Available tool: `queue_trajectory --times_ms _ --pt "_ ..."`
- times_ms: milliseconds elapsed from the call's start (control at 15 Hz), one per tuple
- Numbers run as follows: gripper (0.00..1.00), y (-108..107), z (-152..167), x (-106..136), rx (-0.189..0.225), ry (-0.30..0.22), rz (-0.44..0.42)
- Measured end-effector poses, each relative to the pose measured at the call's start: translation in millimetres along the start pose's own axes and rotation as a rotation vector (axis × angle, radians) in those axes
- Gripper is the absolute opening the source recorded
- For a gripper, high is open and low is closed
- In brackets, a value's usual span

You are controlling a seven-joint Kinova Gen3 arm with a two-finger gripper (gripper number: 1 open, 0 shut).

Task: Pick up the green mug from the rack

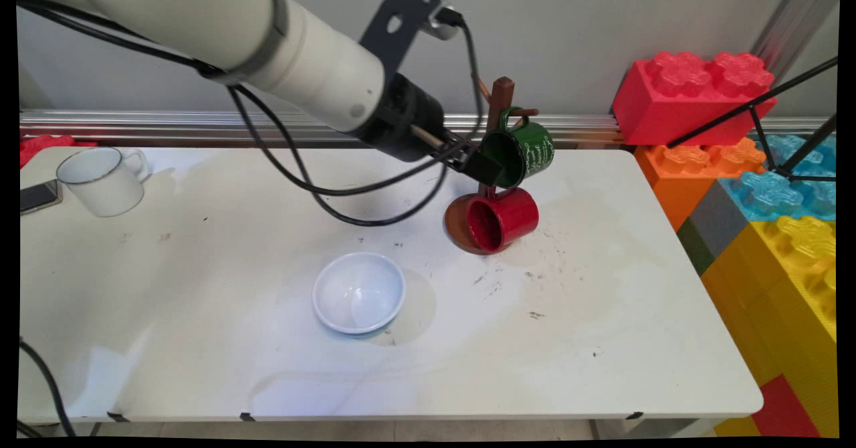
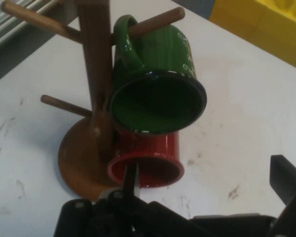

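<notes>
On the table's (image 1: 200, 368) far left lies a dark phone (image 1: 39, 196), half out of view, and just beside it stands one white enamel mug (image 1: 103, 180), upright, handle to the right. That makes three mugs in all: white, green and red. Near the table's middle sits a single white bowl (image 1: 359, 293), empty, well apart from everything else.

Right of centre stands one wooden mug tree (image 1: 498, 103) on a round base. The green mug (image 1: 520, 154) hangs by its handle from an upper peg, mouth tilted toward the arm. The red mug (image 1: 501, 219) hangs below it by its handle from a lower peg, over the base, mouth facing the near left.

The gripper (image 1: 476, 164) hovers just at the green mug's rim, coming in from the left; in the hand view (image 2: 207, 192) its fingers are spread wide and hold nothing, one finger (image 2: 129, 180) in front of the red mug's mouth. Black cables (image 1: 321, 190) loop beneath the arm.

At the far right big toy bricks (image 1: 692, 97) are stacked: red, orange, blue and yellow.
</notes>
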Motion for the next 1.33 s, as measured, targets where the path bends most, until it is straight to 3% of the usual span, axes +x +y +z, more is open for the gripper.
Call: queue_trajectory --times_ms 733,1333 --pt "1.00 21 66 8 -0.005 0.058 -0.094" --pt "1.00 27 95 5 -0.020 0.109 -0.176"
